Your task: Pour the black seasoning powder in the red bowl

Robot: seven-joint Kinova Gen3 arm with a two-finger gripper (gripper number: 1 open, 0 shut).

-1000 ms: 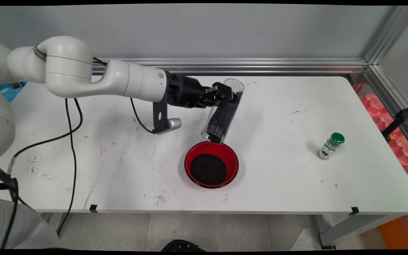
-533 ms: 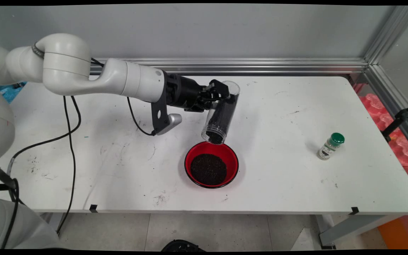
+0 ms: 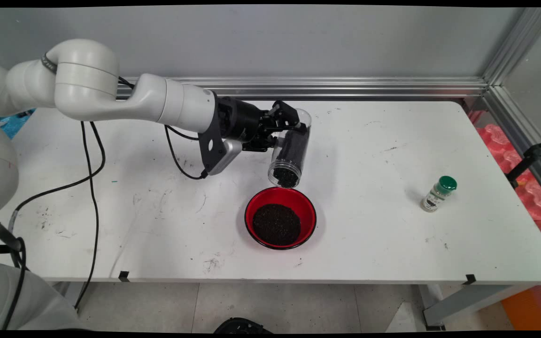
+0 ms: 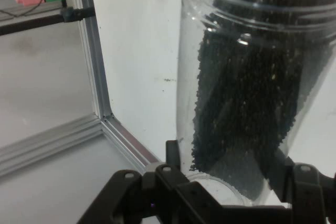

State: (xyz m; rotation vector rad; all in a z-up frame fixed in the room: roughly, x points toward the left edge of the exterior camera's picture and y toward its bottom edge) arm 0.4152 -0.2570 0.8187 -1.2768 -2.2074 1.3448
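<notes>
My gripper (image 3: 294, 129) is shut on a clear plastic jar (image 3: 291, 152) partly filled with small black grains. The jar is tipped over, and its open mouth hangs just above the far rim of a red bowl (image 3: 281, 224) that holds a mound of the same black grains. In the hand view the jar (image 4: 252, 82) fills the right half, the grains lying along its wall, with my gripper (image 4: 231, 179) clamped round it near its base.
A small spice bottle with a green cap (image 3: 438, 193) stands at the right of the white table (image 3: 392, 244). Black cables (image 3: 94, 188) hang from the arm over the table's left side. An aluminium rail (image 3: 322, 87) runs along the back edge.
The arm has drawn back to the left and the jar has tipped back closer to level, its mouth turning up. Its mouth has lifted slightly from the bowl's far rim.
</notes>
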